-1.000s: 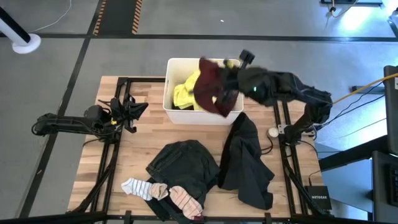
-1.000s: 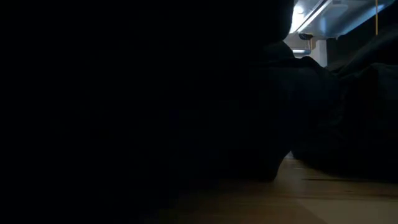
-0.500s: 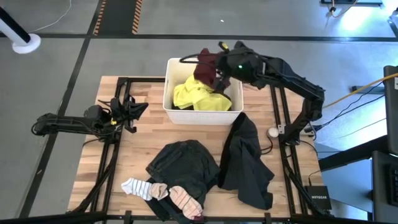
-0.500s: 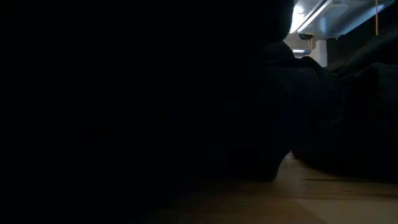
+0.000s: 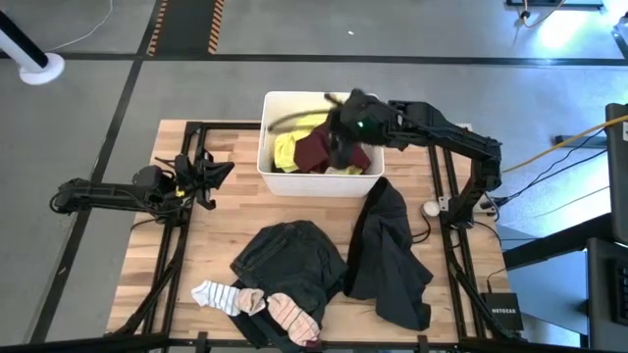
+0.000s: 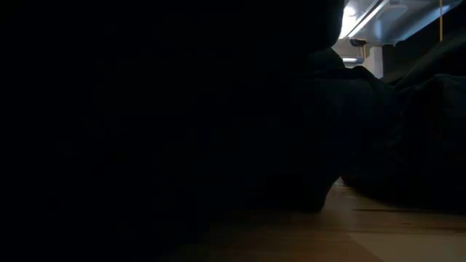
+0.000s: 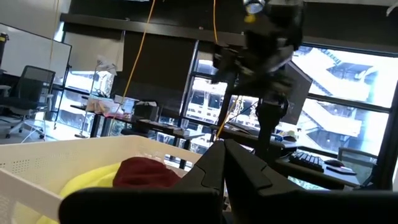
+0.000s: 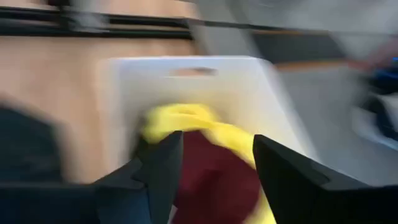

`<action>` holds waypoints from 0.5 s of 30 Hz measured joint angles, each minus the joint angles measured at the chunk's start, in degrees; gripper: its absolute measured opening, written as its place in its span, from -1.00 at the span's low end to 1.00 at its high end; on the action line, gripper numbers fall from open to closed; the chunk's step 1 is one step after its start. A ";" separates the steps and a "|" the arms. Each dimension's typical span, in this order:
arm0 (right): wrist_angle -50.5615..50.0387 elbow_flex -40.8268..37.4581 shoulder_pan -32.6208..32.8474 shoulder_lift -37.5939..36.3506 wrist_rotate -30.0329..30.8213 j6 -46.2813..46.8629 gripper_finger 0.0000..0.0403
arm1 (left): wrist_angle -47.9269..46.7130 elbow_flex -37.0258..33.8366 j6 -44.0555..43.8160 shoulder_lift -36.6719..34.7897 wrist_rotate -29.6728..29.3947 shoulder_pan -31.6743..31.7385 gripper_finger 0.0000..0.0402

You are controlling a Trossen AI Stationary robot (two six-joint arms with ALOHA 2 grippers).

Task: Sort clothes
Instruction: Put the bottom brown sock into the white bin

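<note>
The maroon garment point(image 5: 316, 153) lies in the white bin point(image 5: 267, 147) at upper centre of the high view, on the yellow garment point(image 5: 287, 147). The right gripper point(image 8: 211, 168) hangs over it, jaws parted and empty, as its wrist view shows. Denim point(image 5: 289, 260), a black garment point(image 5: 388, 250) and striped socks point(image 5: 257, 302) cover the lower tabletop point(image 5: 226, 211). The left gripper point(image 5: 221, 172), jaws closed, waits mid-left. Dark cloth blocks the low view.

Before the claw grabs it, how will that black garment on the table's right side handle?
The black garment lies crumpled in loose folds, so it will likely hang limp and trail when lifted. It spreads long across the table, so a single pinch may drag one end. It looks soft, unlikely to slip.
</note>
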 joint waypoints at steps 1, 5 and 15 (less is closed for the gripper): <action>0.00 0.00 1.06 0.00 -3.44 0.24 0.08 | -0.03 0.00 0.00 0.00 0.00 0.01 -0.98; 0.34 0.02 7.19 0.71 -14.01 2.83 0.10 | 0.01 0.00 0.00 0.00 0.00 0.01 -0.98; 10.11 -7.76 25.16 5.99 -15.43 5.00 0.11 | -0.12 0.00 -1.72 0.02 0.00 0.01 -0.98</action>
